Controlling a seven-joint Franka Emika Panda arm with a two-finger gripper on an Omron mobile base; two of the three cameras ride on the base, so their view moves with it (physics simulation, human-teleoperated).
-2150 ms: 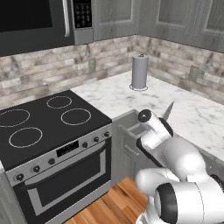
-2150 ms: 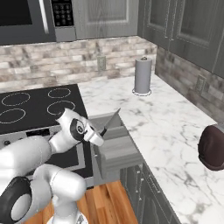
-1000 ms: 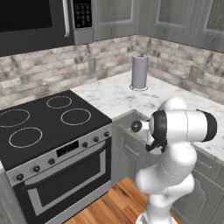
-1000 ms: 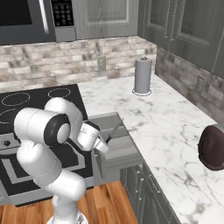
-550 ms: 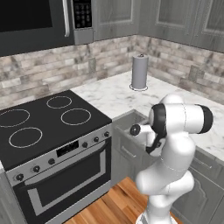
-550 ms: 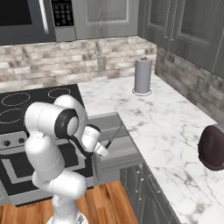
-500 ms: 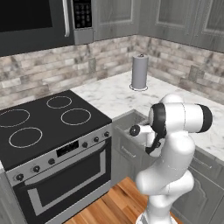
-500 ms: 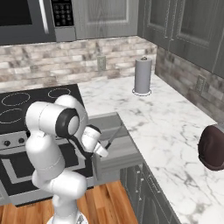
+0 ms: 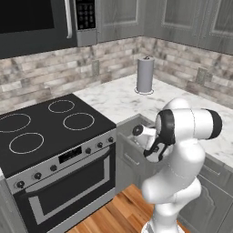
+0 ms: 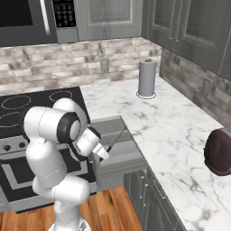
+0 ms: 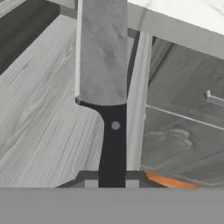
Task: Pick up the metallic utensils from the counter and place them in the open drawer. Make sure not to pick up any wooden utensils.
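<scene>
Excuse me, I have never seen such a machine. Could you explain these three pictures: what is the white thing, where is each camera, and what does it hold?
The white thing is a robot arm in a simulated kitchen. Two cameras ride on its base, behind it to the left and right; the third sits on its hand. Its gripper is shut on a knife with a black handle, held over the open grey drawer beside the stove. On the marble counter stand a paper-towel roll and a dark rounded appliance I cannot identify.
</scene>
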